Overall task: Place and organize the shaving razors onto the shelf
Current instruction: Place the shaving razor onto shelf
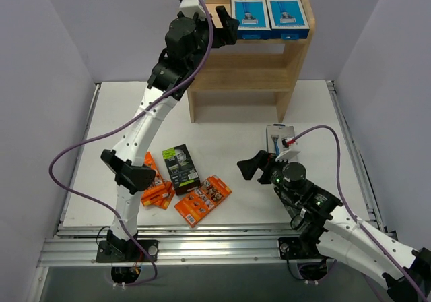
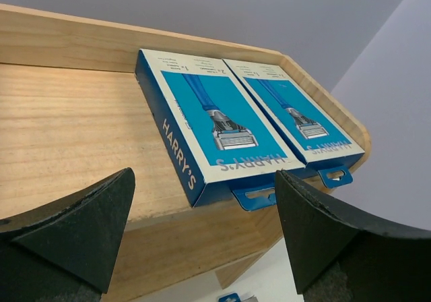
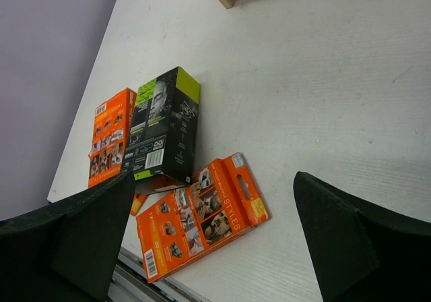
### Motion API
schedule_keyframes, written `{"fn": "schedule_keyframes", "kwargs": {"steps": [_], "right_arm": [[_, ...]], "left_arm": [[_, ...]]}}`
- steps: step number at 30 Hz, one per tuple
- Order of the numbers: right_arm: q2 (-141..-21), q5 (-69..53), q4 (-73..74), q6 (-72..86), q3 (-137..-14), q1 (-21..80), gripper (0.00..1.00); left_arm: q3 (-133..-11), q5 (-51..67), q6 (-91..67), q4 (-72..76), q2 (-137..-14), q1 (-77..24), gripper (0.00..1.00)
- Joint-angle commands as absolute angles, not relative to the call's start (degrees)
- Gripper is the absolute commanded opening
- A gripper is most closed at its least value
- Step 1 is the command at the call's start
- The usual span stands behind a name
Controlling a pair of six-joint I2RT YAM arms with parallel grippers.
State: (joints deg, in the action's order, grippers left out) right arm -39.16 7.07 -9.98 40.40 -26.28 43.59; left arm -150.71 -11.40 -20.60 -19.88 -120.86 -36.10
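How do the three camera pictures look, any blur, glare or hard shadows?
Top external: even light, sharp, soft shadow under the shelf. Left wrist: blue razor boxes crisp, no glare; left gripper's fingers dark, soft. Right wrist: black box and orange pack sharp; right gripper's fingers dark silhouettes.

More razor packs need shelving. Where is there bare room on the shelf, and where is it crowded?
On the shelf, the top tier's left half is bare wood, bordered by the back rail and the left blue box. The right half is filled by that box and the right blue box, side by side. The middle tier looks bare too.
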Motion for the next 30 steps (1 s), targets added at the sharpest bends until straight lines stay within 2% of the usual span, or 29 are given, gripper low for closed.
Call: {"fn": "schedule_keyframes", "kwargs": {"steps": [1, 30], "right_arm": [[-39.7, 6.1, -12.0, 40.2, -25.5, 43.5, 1.00], [-42.5, 2.6, -14.9, 41.0, -22.1, 38.6, 1.00]], "left_arm": [[-154.4, -9.1, -24.3, -16.1, -123.3, -35.3, 0.94], [-159.1, -1.1, -33.3, -7.0, -133.0, -34.9, 0.95]]}}
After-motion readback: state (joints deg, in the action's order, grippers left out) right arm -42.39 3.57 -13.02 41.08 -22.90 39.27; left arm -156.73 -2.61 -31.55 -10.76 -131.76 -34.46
